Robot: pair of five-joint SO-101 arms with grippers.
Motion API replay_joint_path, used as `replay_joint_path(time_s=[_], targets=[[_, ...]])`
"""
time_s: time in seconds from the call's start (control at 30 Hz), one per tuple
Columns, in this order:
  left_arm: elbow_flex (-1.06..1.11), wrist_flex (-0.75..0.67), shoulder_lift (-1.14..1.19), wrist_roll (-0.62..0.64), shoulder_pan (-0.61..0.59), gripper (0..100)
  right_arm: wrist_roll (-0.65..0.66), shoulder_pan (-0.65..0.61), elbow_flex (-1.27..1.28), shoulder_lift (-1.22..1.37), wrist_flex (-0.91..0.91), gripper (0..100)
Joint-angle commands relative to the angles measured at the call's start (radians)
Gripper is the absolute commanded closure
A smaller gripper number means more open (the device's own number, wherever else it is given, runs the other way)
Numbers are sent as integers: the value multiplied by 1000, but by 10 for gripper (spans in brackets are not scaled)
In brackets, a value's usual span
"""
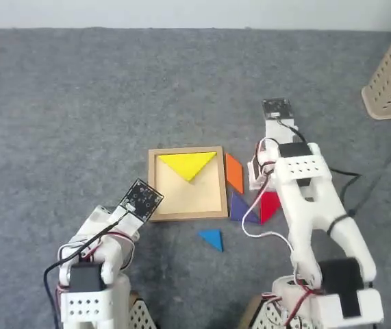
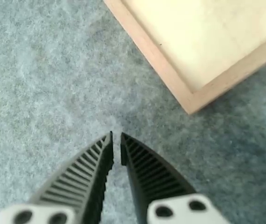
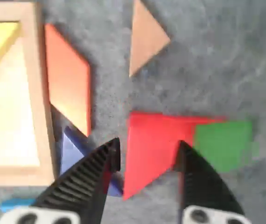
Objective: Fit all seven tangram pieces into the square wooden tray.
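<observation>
While only the yellow triangle (image 1: 187, 164) sits inside the wooden tray (image 1: 185, 151), long edge against its far rim, the other six pieces lie loose on the grey surface (image 1: 79, 103), all toward the right arm's side.

Red triangle (image 3: 151, 140): right of the tray in the high view, with the purple triangle (image 3: 72, 151) and orange parallelogram (image 3: 67, 79) between it and the tray's right rim.

Right jaws: spread wide, nothing gripped, hanging directly over the red triangle. In the right wrist view one tip stands at the piece's straight edge next to the purple triangle. The other stands over the seam where the green square (image 3: 223, 144) touches it. Cannot tell whether the tips touch piece or surface.

Tan triangle (image 3: 146, 39): beyond, apart from the rest. Small blue triangle (image 1: 211, 238): alone, just off the tray's near right corner.

Left jaws: pinched together, empty, just off the tray's near left corner, with the tray between them and every loose piece.

Judgement: the red triangle is the right arm's job, since it lies between those jaws. The carry would run toward the tray, over the purple and orange pieces. Risk: the tip by the green square nudges it or catches both pieces.
</observation>
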Motion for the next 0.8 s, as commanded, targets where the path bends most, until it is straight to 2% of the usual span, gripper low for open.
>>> replay_joint_path(time_s=[0.0, 0.5, 0.77], targets=[[-10, 6, -17, -11, -3, 975, -120, -25, -92, 68, -8, 695], [-10, 6, -17, -11, -3, 975, -132, -22, -169, 323, -16, 723], [-10, 6, -17, -11, -2, 975, -137, 44, -232, 403, 56, 723]])
